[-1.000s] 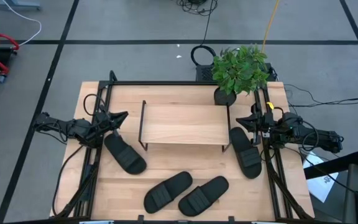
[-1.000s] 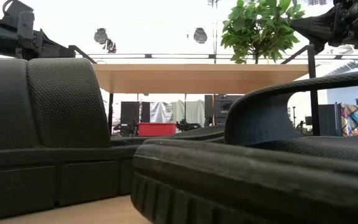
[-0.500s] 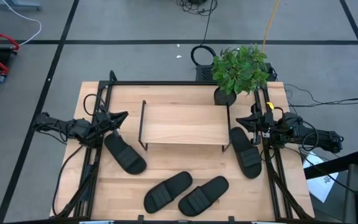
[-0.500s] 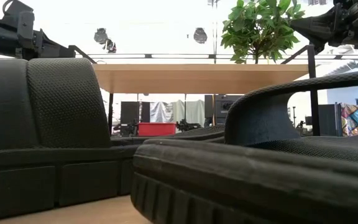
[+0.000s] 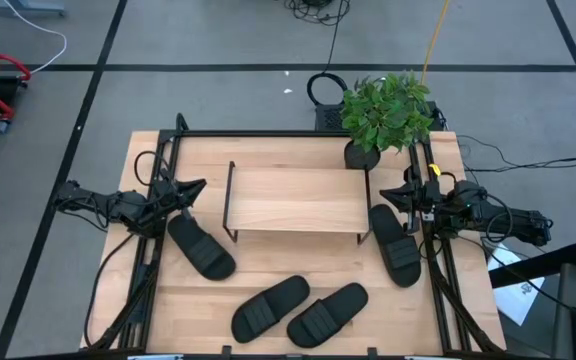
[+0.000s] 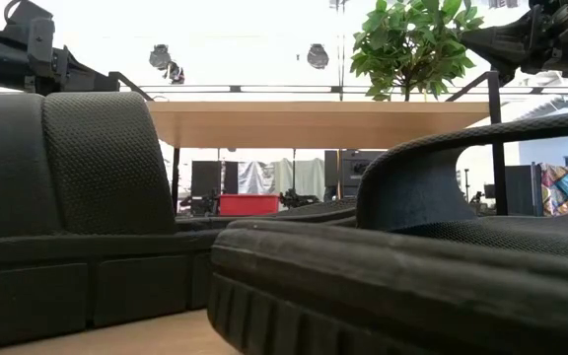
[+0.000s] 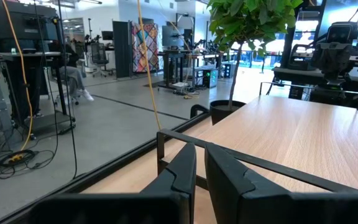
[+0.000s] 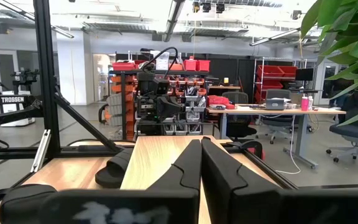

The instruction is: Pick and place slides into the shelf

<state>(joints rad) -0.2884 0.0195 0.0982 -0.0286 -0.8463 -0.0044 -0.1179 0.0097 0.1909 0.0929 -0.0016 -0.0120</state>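
Four black slides lie sole-down on the table: one (image 5: pixel 201 246) by the shelf's left near corner, one (image 5: pixel 395 244) by its right end, and two side by side near the table's near edge (image 5: pixel 269 307) (image 5: pixel 327 313). These two fill the low view (image 6: pixel 97 207) (image 6: pixel 412 286). The shelf (image 5: pixel 293 200), a light plank on thin black legs, stands mid-table with nothing on its top. My left gripper (image 5: pixel 193 188) hovers shut off the shelf's left end, above the left slide's far end. My right gripper (image 5: pixel 388 192) hovers shut off the shelf's right end.
A potted plant (image 5: pixel 386 112) stands at the table's far right, just behind the shelf's right end. Black frame rails (image 5: pixel 158 250) run along the table's left, right and far edges. Bare tabletop (image 5: pixel 268 260) shows between the shelf and the two near slides.
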